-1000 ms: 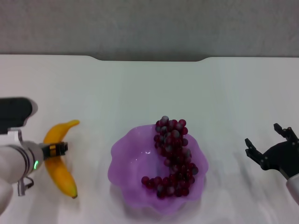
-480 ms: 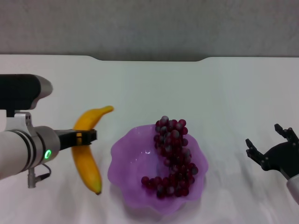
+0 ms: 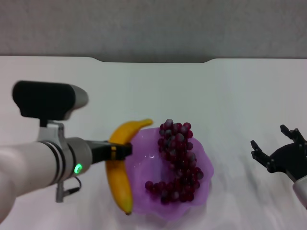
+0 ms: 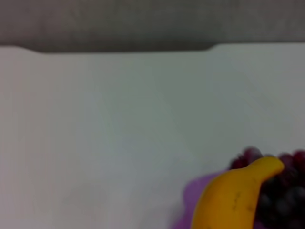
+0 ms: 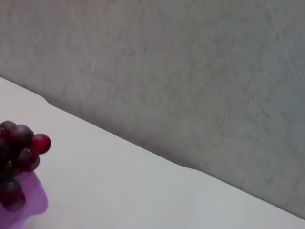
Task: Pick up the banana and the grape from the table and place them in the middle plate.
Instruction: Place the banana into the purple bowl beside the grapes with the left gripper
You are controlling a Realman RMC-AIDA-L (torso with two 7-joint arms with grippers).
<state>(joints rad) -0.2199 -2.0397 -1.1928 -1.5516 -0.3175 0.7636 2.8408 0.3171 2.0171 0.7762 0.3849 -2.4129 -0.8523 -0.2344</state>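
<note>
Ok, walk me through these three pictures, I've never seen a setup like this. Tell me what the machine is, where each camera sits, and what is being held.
This is a two-armed robot at a white table. The wide picture comes from a camera on its head, looking down. The other two come from cameras on its wrists. The left hand is shut on a banana, carried at the near-left rim of a purple plate; the left wrist view shows that banana up close. A bunch of grapes already lies in the plate. The right hand waits open at the right side of the table, holding nothing. Its wrist view catches only a few grapes and the plate's edge.
</note>
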